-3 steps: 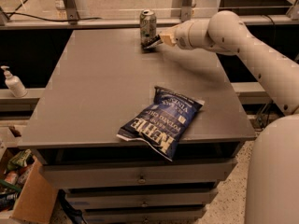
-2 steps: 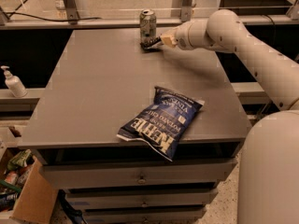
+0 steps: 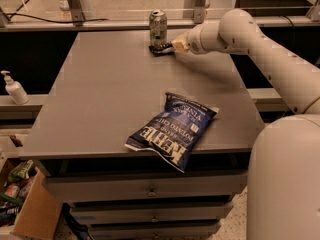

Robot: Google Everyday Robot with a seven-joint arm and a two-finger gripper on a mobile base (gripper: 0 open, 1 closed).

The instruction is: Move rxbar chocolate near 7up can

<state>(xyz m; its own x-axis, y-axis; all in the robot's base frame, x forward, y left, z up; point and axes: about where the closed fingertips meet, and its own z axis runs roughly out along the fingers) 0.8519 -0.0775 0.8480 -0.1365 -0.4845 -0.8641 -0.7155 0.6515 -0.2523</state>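
Almost nothing had shifted over the last second: the gripper point(image 3: 176, 45), the bar and the can sat where they had been, and the robot's pale rounded body point(image 3: 285, 179) filled a little more of the lower right corner.

A grey bench point(image 3: 100, 94) was seen from above and in front, with drawers point(image 3: 150, 190) beneath its front edge. At the far edge, near the middle, stood the 7up can point(image 3: 158, 28), upright, silver and pale green, with a shiny top rim. The rxbar chocolate point(image 3: 161, 49), a small dark flat bar, lay on the bench at the foot of the can, just in front of it and touching or nearly touching its base.

The cream-coloured arm point(image 3: 260, 49) reached in from the right, low over the far part of the bench. Its gripper pointed left and met the right end of the bar, close beside the can. Whether the jaws were clamped on the bar or merely resting against it could not be told.

Nearer the camera, well apart from the can, a large blue chip bag point(image 3: 172, 134) lay flat and askew, one corner hanging over the front edge. Off the bench to the left, a white pump bottle point(image 3: 14, 88) stood on a lower ledge. A cardboard box point(image 3: 30, 214) sat on the floor at lower left.
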